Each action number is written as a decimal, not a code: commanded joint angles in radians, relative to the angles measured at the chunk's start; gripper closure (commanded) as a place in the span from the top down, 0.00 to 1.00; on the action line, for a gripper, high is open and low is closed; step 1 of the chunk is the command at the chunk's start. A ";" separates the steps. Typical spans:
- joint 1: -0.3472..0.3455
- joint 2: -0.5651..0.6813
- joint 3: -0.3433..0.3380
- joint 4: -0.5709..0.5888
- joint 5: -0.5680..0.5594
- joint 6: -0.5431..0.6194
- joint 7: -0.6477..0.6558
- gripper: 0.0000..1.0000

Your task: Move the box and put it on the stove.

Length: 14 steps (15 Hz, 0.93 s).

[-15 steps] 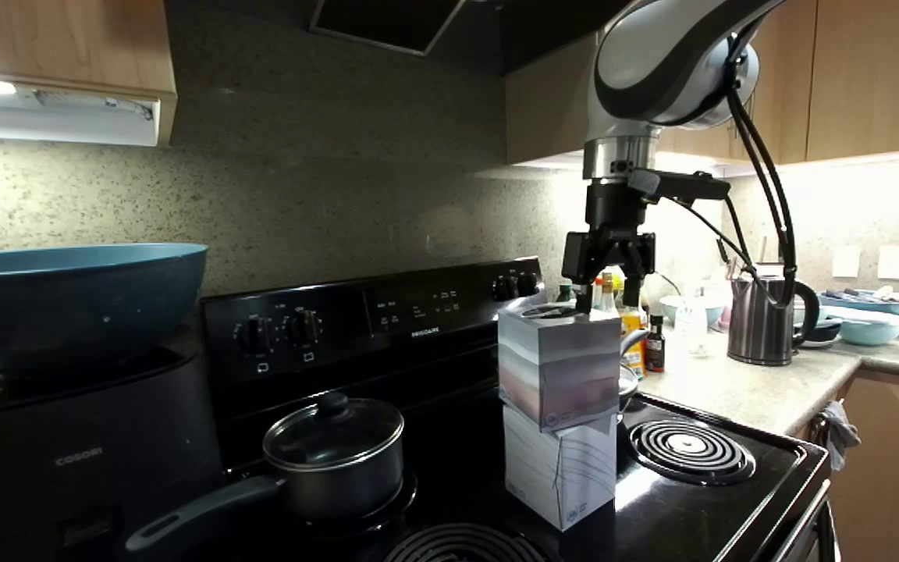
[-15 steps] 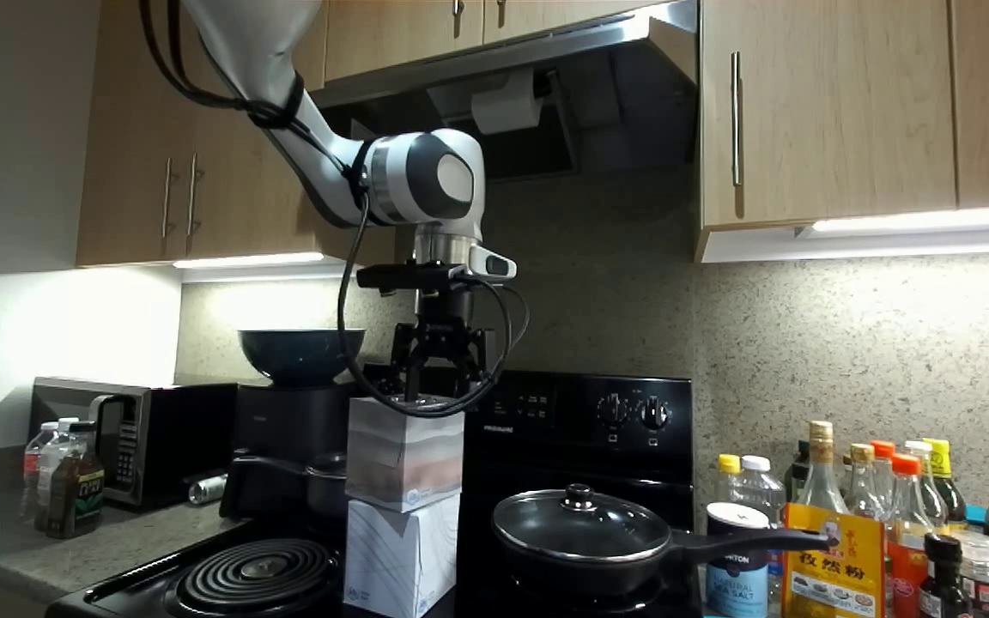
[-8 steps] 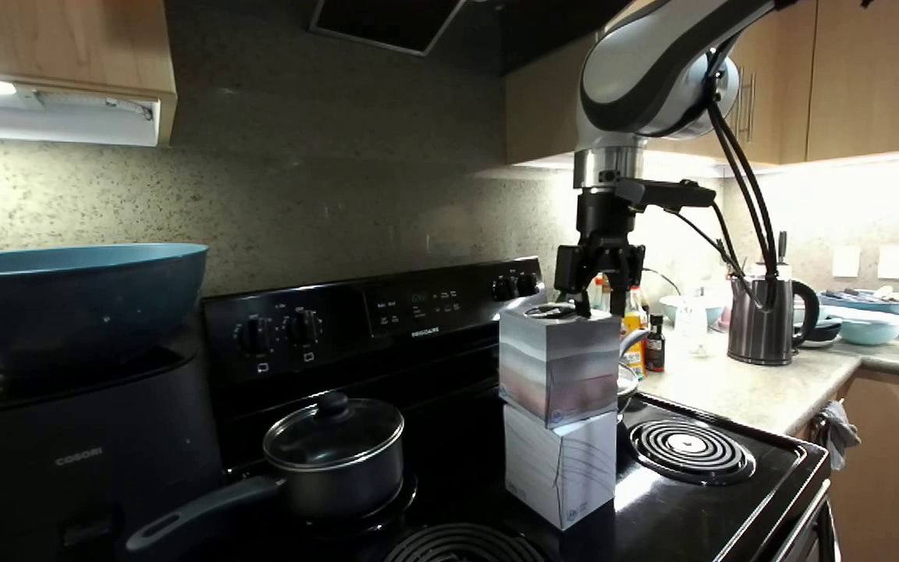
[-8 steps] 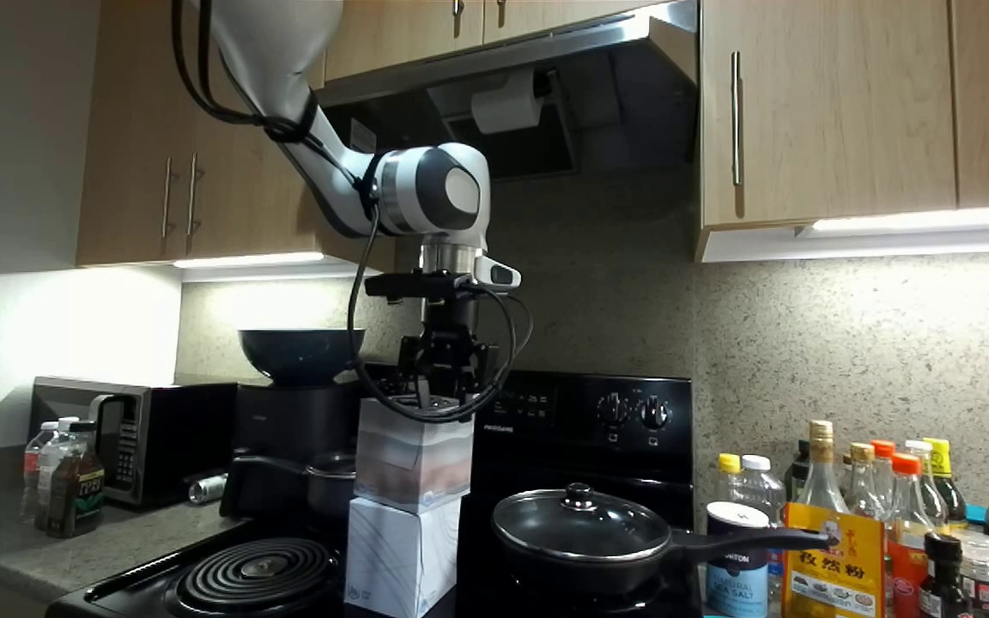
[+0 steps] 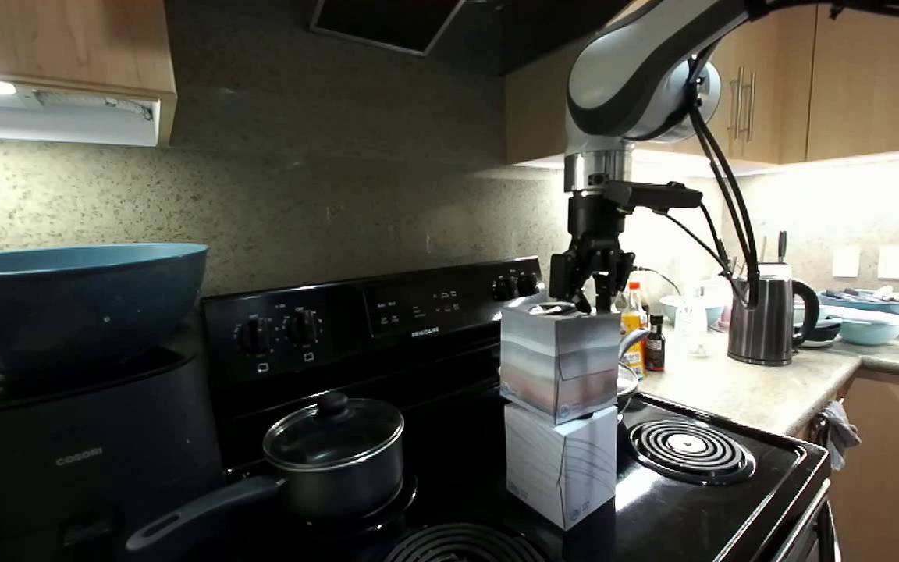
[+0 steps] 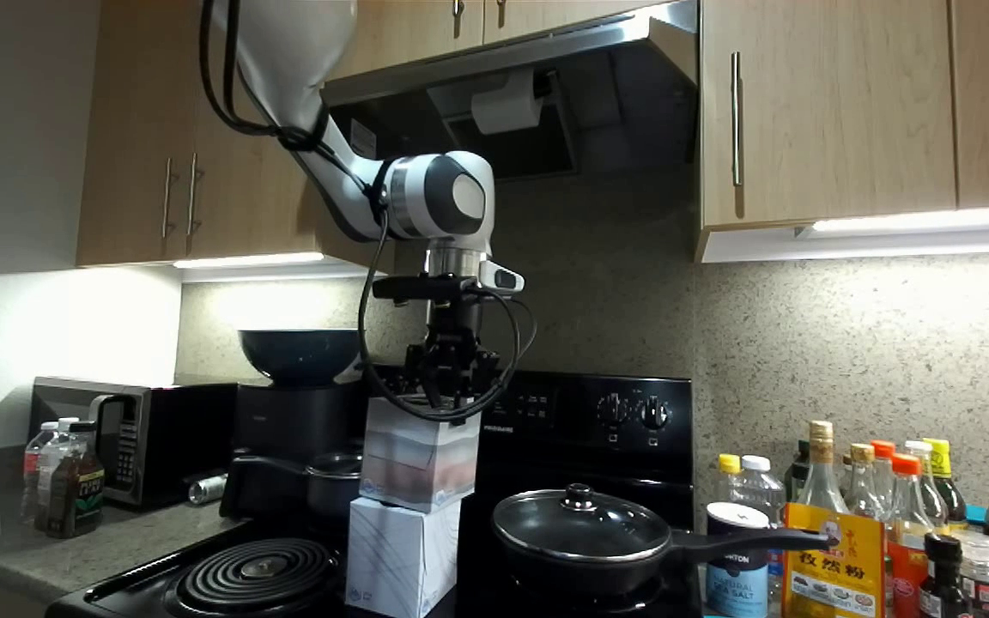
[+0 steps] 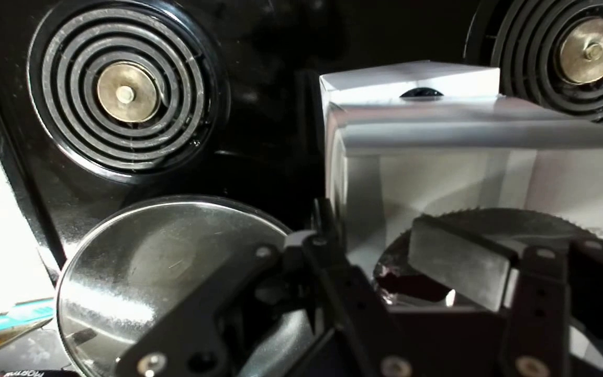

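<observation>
The pale grey-blue cube-shaped carton box (image 5: 560, 364), marked with faint horizontal bands, is sitting on top of a whiter cube-shaped carton (image 5: 561, 472), slightly out of line with it; that carton is standing on the black electric stove (image 5: 684, 511) with spiral coil burners (image 5: 686, 443). The black two-fingered pincer (image 5: 593, 303) is pointing down at the box's top, its fingers standing partly apart. In the wrist view, one fingertip is hanging at the dark round opening (image 7: 495, 225), while the other is lying beside the box's edge; whether they are pinching the box I cannot tell. A dark glass-lidded saucepan (image 5: 344, 488) is resting on the stove, apart from the cartons, and a black glass-lidded frying pan (image 6: 580, 571) is sitting near them. On the speckled worktop (image 5: 730, 390), a brushed-metal kettle (image 5: 758, 324) is standing.
</observation>
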 commanded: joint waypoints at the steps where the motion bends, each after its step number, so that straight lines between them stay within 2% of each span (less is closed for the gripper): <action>1: -0.003 0.026 0.008 0.031 0.020 -0.035 -0.016 0.71; 5: 0.000 0.029 0.011 0.039 0.020 -0.039 -0.024 0.97; 7: 0.001 0.027 0.012 0.041 0.025 -0.043 -0.028 1.00; 14: 0.003 -0.004 0.019 0.058 0.036 -0.095 -0.033 1.00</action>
